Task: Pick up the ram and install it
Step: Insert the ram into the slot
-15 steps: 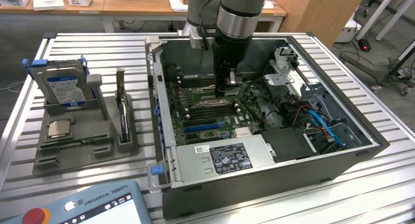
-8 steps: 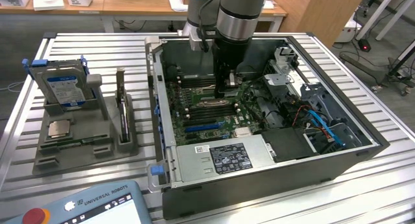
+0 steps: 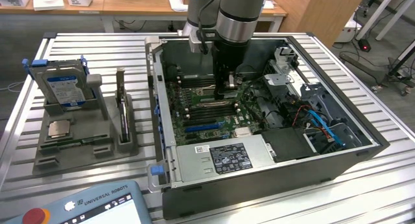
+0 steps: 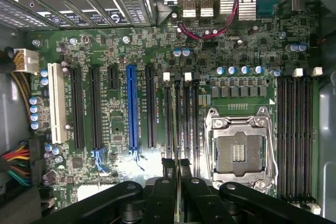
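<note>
**Now: gripper (image 3: 227,92) clamped on the ram (image 4: 180,174) over the memory slots (image 4: 178,119)**

Your gripper sits low inside the open computer case (image 3: 363,153). Its two dark fingers (image 4: 167,184) are pressed on the ram, which you see edge-on as a thin greenish strip between them (its chips are hidden). The ram lines up with the bank of black memory slots on the motherboard (image 4: 157,51), between the blue expansion slot (image 4: 132,106) and the open processor socket (image 4: 240,153). You cannot tell whether it touches a slot. The labelled power supply (image 3: 224,158) lies along the case edge nearest the teach pendant (image 3: 97,204). The case stands mid-table (image 3: 382,195). By the table's edge at the exterior view's left, a grey holder (image 3: 45,161) carries a hard drive (image 3: 65,88), a silver processor chip (image 3: 60,128) and an upright expansion card (image 3: 122,107).
</note>
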